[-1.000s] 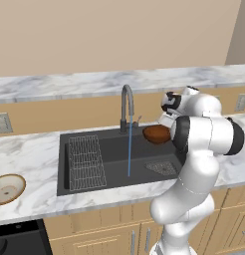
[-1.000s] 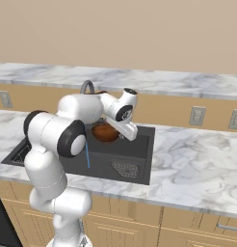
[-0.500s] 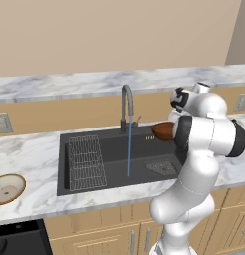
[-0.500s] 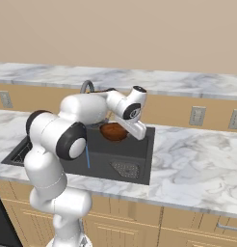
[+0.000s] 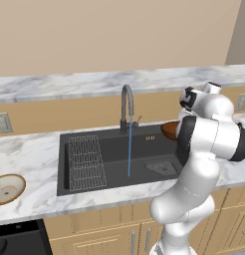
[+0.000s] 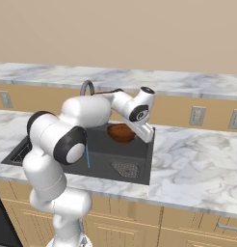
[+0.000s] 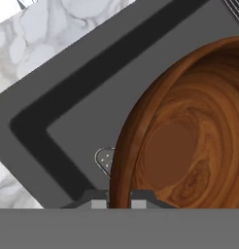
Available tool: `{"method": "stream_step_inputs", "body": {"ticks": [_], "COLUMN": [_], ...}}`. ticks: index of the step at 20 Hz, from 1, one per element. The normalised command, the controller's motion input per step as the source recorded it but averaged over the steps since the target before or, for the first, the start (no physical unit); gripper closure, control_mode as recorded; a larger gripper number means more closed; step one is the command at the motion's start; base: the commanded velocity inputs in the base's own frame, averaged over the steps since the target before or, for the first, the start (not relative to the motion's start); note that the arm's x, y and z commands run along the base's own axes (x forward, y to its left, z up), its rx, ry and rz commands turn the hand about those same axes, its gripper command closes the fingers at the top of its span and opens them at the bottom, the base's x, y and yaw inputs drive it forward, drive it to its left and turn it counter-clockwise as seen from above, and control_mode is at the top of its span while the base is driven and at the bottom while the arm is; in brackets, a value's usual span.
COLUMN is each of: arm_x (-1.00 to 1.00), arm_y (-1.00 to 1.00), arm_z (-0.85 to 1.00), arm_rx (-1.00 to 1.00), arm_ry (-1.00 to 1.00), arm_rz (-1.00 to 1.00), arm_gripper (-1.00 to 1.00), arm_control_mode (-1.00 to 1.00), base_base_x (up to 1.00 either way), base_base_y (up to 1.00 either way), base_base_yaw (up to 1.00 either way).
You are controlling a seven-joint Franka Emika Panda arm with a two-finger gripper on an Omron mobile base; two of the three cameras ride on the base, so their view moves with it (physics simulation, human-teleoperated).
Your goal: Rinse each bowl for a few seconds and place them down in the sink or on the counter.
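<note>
Hand view is taken up nearest by the end effector (image 7: 118, 197), whose two dark tips are closed narrowly on the rim of the reddish-brown bowl (image 7: 189, 146); the bowl's wall is seen rising between them, so the bowl is held by its edge and carried tilted, its hollow turned toward the camera. Beyond the rim, the black floor of the sink (image 7: 82, 102) and a sliver of the mesh drain (image 7: 104, 159) are seen below the bowl, and past the sink's corner the marble desk (image 7: 58, 34) is seen.

From the right base view, the held bowl (image 6: 121, 133) is found over the right end of the sink (image 6: 139, 159), with the end effector (image 6: 139, 131) on its desk side and the open stretch of desk (image 6: 197, 164) just beyond. From the left base view, the water stream (image 5: 129, 149) is seen falling from the tap (image 5: 126, 107) near the middle of the basin, well to the left of the bowl (image 5: 170, 130); the bowl is thus judged to be clear of the water.

The coming move is judged to turn on this: the sink floor lies directly beneath the bowl and the desk lies just to the right of it, so either set-down is close.

Farthest off, the tan bowl (image 5: 7, 188) rests on the desk left of the sink, well apart from the arm.
</note>
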Motion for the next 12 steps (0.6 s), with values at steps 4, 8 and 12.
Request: {"method": "stream_step_inputs", "body": {"ticks": [4,8,12], "arm_x": [-0.19,-0.20,-0.20], "arm_y": [-0.33,-0.35,-0.36], "arm_z": [0.07,0.07,0.05], "arm_rx": [-0.01,-0.01,-0.01], "arm_ry": [-0.02,-0.02,-0.02], "arm_rz": [-0.08,-0.08,-0.08], "arm_gripper": [1.00,1.00,1.00], "arm_control_mode": [-1.00,-1.00,-1.00], "base_base_x": [0.00,0.00,0.00], "base_base_y": [0.00,0.00,0.00], "base_base_yaw": [0.00,0.00,0.00]}}
